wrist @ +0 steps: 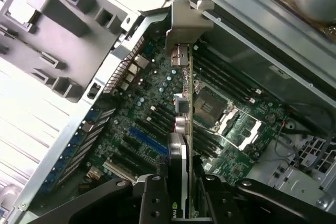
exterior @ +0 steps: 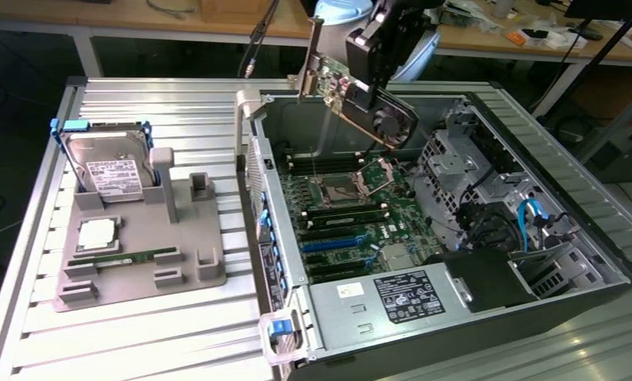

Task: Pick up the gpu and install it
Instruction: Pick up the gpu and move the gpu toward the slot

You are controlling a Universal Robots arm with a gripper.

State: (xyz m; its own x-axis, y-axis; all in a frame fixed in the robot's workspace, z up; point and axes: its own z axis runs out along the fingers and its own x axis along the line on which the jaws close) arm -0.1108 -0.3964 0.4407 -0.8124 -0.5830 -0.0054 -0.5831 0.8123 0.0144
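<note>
The slatted metal table (exterior: 136, 333) bears a grey holder tray (exterior: 189, 258) beside an open computer case (exterior: 294, 127).

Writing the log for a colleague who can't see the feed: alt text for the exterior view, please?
The gripper holds the gpu tilted in the air above the open computer case, over its motherboard. On the exterior view's left, a grey holder carries a hard drive, a CPU and a RAM stick.

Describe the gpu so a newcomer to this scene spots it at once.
Find the open computer case on the exterior view's right. Above its motherboard, the black tool holds the gpu, tilted in the air. It is a green board with a black cooler and silver end bracket, unlike the white-labelled hard drive and slim RAM stick in the grey holder.
</note>
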